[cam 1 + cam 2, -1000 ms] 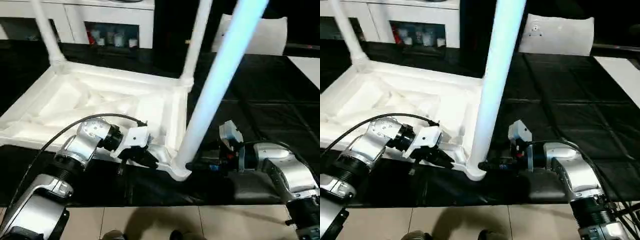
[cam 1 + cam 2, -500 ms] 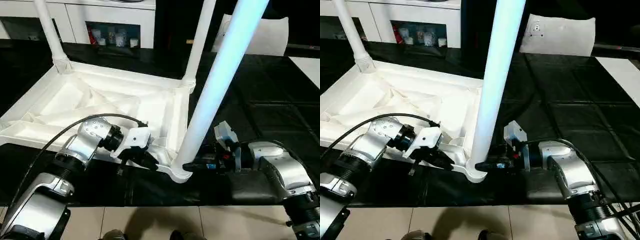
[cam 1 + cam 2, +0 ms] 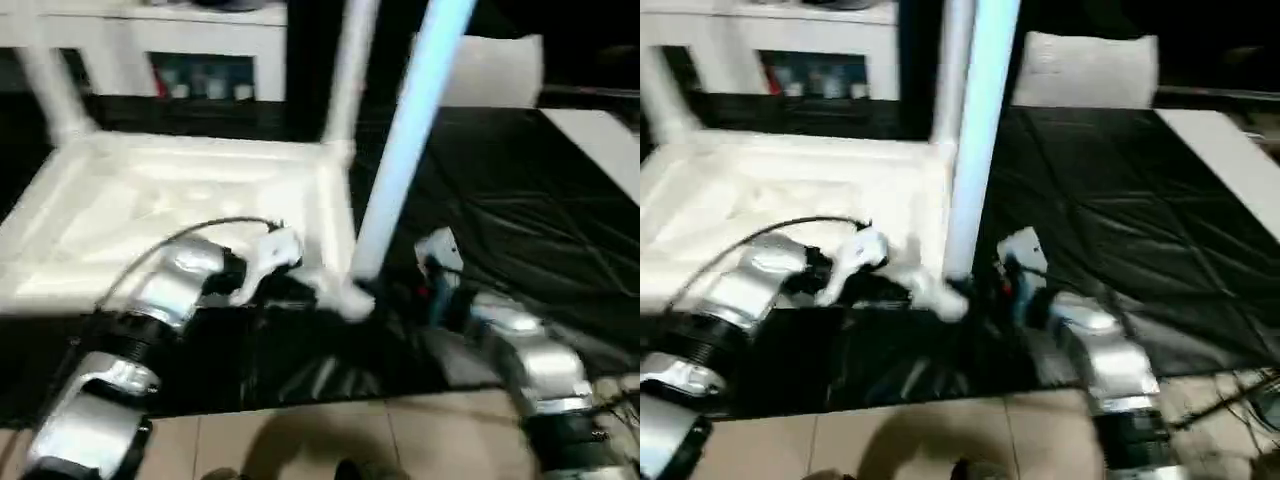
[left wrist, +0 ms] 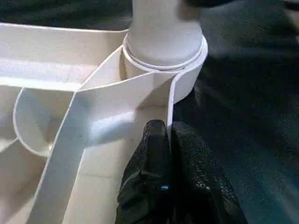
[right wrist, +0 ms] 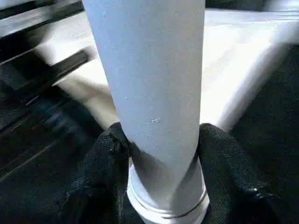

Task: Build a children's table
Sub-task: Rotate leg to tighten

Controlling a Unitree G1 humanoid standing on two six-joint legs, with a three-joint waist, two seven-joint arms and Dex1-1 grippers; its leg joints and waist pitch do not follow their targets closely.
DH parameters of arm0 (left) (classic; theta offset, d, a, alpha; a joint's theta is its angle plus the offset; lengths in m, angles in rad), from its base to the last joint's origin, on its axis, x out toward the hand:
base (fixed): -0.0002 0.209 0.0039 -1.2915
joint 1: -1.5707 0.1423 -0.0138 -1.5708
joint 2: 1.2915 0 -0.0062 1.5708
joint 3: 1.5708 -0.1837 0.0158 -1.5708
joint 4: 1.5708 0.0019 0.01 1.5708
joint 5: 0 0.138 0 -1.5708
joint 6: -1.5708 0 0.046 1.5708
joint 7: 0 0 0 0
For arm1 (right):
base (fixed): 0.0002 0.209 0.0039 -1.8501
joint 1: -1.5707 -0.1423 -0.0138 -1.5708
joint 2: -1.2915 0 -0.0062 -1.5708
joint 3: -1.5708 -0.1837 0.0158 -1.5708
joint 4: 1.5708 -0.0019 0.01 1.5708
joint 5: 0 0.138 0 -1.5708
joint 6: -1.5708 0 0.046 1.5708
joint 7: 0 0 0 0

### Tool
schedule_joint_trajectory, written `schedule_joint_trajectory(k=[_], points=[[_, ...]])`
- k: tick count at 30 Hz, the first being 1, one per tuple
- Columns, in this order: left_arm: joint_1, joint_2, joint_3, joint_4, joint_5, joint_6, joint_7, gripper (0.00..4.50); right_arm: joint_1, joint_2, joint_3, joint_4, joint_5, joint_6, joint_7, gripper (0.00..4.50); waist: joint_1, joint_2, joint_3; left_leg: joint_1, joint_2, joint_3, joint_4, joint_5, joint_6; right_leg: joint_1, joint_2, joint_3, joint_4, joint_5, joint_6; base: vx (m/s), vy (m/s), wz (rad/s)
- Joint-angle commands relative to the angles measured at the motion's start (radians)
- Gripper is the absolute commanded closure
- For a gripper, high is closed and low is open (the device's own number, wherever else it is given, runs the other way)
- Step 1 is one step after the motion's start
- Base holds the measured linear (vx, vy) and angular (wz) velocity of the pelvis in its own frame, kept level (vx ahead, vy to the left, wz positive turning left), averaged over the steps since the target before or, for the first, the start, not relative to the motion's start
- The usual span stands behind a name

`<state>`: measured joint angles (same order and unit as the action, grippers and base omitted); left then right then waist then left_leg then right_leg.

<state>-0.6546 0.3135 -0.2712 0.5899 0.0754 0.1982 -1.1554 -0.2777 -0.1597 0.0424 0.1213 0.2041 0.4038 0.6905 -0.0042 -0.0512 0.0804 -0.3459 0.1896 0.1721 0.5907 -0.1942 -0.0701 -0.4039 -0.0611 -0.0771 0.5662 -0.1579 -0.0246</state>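
On the black mat, your upturned tabletop (image 3: 180,215) has a near leg (image 5: 149,93) rising upright from its near corner socket (image 4: 164,51). Your right gripper (image 5: 159,154) clamps that leg's base; your left gripper (image 4: 167,140) pinches the rim just beside the socket.

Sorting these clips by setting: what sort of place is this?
Probably an indoor lab or workshop set up like a room: white shelving with small containers behind, a black quilted mat under the work, and tiled floor at the near edge.
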Motion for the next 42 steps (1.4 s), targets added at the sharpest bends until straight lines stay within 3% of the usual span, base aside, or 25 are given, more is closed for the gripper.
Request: schedule_joint_trajectory(k=[1,2,6,7,8,9,10,11,13,14,17,18,19,20,21,24,25,27,29,30,34,38,42], points=[[0.003,-0.147,-0.034,-0.048,-0.017,0.06,0.127,4.5,-0.047,0.143,0.113,0.067,-0.024,0.047,-0.112,2.61,-0.005,0.001,-0.038,0.011,0.034,-0.034,-0.082,-0.391,0.0,0.026,-0.089,0.026,-0.114,-0.722,-0.04,0.0,0.0,0.0],[0.0,-0.157,-0.031,-0.048,-0.014,0.07,0.147,4.5,-0.056,0.161,0.11,0.078,-0.029,0.047,-0.138,2.61,-0.02,0.009,-0.037,0.007,0.038,-0.037,-0.088,-0.413,-0.003,0.027,-0.088,0.022,-0.113,-0.688,-0.058,0.0,0.0,0.0],[-0.033,-0.281,0.02,-0.058,0.014,0.175,0.371,4.5,-0.184,0.321,0.077,0.222,-0.097,0.006,-0.375,2.62,-0.054,0.013,-0.033,0.013,0.041,-0.05,-0.092,-0.522,-0.011,0.038,-0.093,-0.023,-0.129,-0.667,-0.042,-0.016,0.028,-0.05],[-0.036,-0.289,0.022,-0.06,0.015,0.181,0.386,4.5,-0.193,0.329,0.075,0.229,-0.099,-0.003,-0.382,2.62,-0.064,0.018,-0.032,0.022,0.044,-0.051,-0.092,-0.56,-0.013,0.037,-0.095,-0.034,-0.134,-0.655,-0.037,-0.031,0.054,-0.07],[-0.048,-0.29,0.028,-0.06,0.014,0.189,0.395,4.5,-0.196,0.329,0.079,0.242,-0.105,-0.023,-0.379,2.62,-0.07,0.021,-0.03,0.017,0.047,-0.054,-0.096,-0.581,-0.008,0.047,-0.097,-0.042,-0.135,-0.637,-0.027,-0.018,0.05,-0.05],[-0.056,-0.289,0.031,-0.062,0.014,0.194,0.399,4.5,-0.196,0.327,0.083,0.249,-0.11,-0.034,-0.378,2.62,-0.072,0.022,-0.029,0.02,0.049,-0.052,-0.097,-0.594,-0.006,0.046,-0.098,-0.043,-0.137,-0.626,-0.027,-0.018,0.05,-0.05],[-0.047,-0.28,0.018,-0.073,0.023,0.185,0.392,4.5,-0.197,0.323,0.069,0.239,-0.098,-0.035,-0.373,2.27,-0.076,0.021,-0.029,0.023,0.05,-0.051,-0.099,-0.602,-0.005,0.046,-0.101,-0.044,-0.136,-0.612,-0.03,0.0,0.0,0.0],[-0.04,-0.264,0.002,-0.083,0.035,0.178,0.372,4.5,-0.186,0.318,0.048,0.202,-0.079,-0.015,-0.369,1.93,-0.082,0.023,-0.032,0.012,0.047,-0.052,-0.099,-0.568,-0.002,0.054,-0.114,-0.037,-0.132,-0.589,-0.043,0.0,0.0,0.0],[-0.04,-0.254,0.007,-0.084,0.033,0.178,0.362,4.5,-0.173,0.306,0.044,0.187,-0.079,-0.018,-0.355,1.9,-0.077,0.02,-0.033,0.011,0.042,-0.047,-0.095,-0.518,0.004,0.047,-0.12,-0.027,-0.133,-0.589,-0.057,0.0,0.0,0.0],[-0.04,-0.244,0.014,-0.085,0.027,0.173,0.352,4.5,-0.16,0.288,0.044,0.177,-0.082,-0.028,-0.338,1.7,-0.071,0.025,-0.034,0.009,0.04,-0.042,-0.093,-0.469,0.011,0.045,-0.122,-0.02,-0.131,-0.574,-0.073,0.0,0.0,0.0],[-0.024,-0.205,0.03,-0.119,0.019,0.176,0.319,4.5,-0.122,0.22,0.028,0.152,-0.079,-0.064,-0.27,1.42,-0.054,0.022,-0.047,-0.005,0.05,-0.033,-0.093,-0.327,0.037,0.054,-0.119,-0.001,-0.103,-0.396,-0.136,0.018,-0.005,0.01],[-0.019,-0.197,0.033,-0.126,0.016,0.177,0.308,4.5,-0.115,0.203,0.023,0.149,-0.079,-0.073,-0.256,1.42,-0.051,0.016,-0.05,-0.012,0.048,-0.025,-0.09,-0.271,0.05,0.055,-0.113,0.006,-0.089,-0.317,-0.167,0.053,-0.014,0.04],[-0.014,-0.186,0.034,-0.132,0.013,0.173,0.295,4.5,-0.11,0.183,0.017,0.148,-0.074,-0.08,-0.237,1.24,-0.047,0.015,-0.054,-0.015,0.045,-0.023,-0.087,-0.242,0.057,0.058,-0.112,0.011,-0.08,-0.286,-0.178,0.0,0.0,0.0],[-0.006,-0.17,0.033,-0.138,0.009,0.156,0.273,4.5,-0.101,0.156,0.012,0.141,-0.067,-0.087,-0.207,1.11,-0.037,0.011,-0.059,-0.009,0.042,-0.015,-0.08,-0.204,0.08,0.051,-0.109,0.021,-0.073,-0.246,-0.201,0.054,-0.039,0.07],[0.005,-0.143,0.029,-0.144,0.001,0.136,0.233,4.5,-0.089,0.111,0.007,0.125,-0.057,-0.092,-0.157,1.03,-0.033,0.004,-0.059,-0.012,0.036,-0.012,-0.076,-0.184,0.111,0.051,-0.104,0.027,-0.069,-0.247,-0.212,0.054,-0.039,0.07],[0.021,-0.105,0.016,-0.149,-0.009,0.091,0.166,4.5,-0.077,0.051,0.007,0.106,-0.048,-0.098,-0.083,0.79,-0.019,0.007,-0.065,-0.026,0.034,-0.009,-0.067,-0.118,0.145,0.056,-0.102,0.032,-0.057,-0.234,-0.22,0.036,-0.065,0.02],[0.038,-0.062,-0.003,-0.157,-0.018,0.027,0.078,4.5,-0.066,-0.016,0.011,0.091,-0.04,-0.111,0.011,0.67,-0.013,0.01,-0.067,-0.024,0.035,-0.009,-0.067,-0.104,0.148,0.056,-0.102,0.032,-0.056,-0.221,-0.223,0.028,-0.072,-0.02],[0.05,-0.034,-0.015,-0.167,-0.029,-0.01,0.016,4.5,-0.059,-0.06,0.015,0.085,-0.033,-0.119,0.08,0.58,0.0,0.011,-0.067,-0.023,0.038,-0.005,-0.063,-0.051,0.169,0.056,-0.098,0.032,-0.044,-0.143,-0.237,0.031,-0.061,-0.01],[0.059,0.012,-0.041,-0.172,-0.031,-0.042,-0.061,4.5,-0.055,-0.114,0.02,0.082,-0.022,-0.127,0.164,0.4,0.007,0.003,-0.066,-0.022,0.037,-0.001,-0.06,-0.046,0.17,0.055,-0.094,0.035,-0.04,-0.133,-0.237,0.0,0.0,0.0],[0.06,0.034,-0.053,-0.167,-0.028,-0.061,-0.095,4.5,-0.055,-0.137,0.023,0.081,-0.017,-0.129,0.198,0.23,0.017,0.007,-0.068,-0.019,0.038,-0.002,-0.059,-0.045,0.165,0.053,-0.094,0.034,-0.038,-0.142,-0.235,0.0,0.0,0.0],[0.061,0.098,-0.088,-0.142,-0.026,-0.132,-0.206,4.5,-0.064,-0.212,0.048,0.081,-0.004,-0.151,0.302,0.03,0.033,0.011,-0.062,-0.009,0.046,-0.001,-0.064,-0.087,0.133,0.045,-0.09,0.033,-0.044,-0.216,-0.22,0.0,0.0,0.0],[0.054,0.134,-0.118,-0.109,-0.015,-0.199,-0.275,4.5,-0.08,-0.251,0.068,0.102,0.002,-0.198,0.386,0.03,0.034,0.007,-0.06,-0.009,0.045,-0.003,-0.067,-0.153,0.086,0.043,-0.091,0.034,-0.052,-0.296,-0.193,0.0,0.0,0.0],[0.031,0.15,-0.139,-0.067,-0.015,-0.256,-0.331,4.5,-0.099,-0.287,0.095,0.105,0.061,-0.18,0.551,0.03,0.038,0.006,-0.062,-0.011,0.045,-0.004,-0.066,-0.146,0.095,0.044,-0.091,0.037,-0.051,-0.305,-0.185,0.0,0.0,0.0]])
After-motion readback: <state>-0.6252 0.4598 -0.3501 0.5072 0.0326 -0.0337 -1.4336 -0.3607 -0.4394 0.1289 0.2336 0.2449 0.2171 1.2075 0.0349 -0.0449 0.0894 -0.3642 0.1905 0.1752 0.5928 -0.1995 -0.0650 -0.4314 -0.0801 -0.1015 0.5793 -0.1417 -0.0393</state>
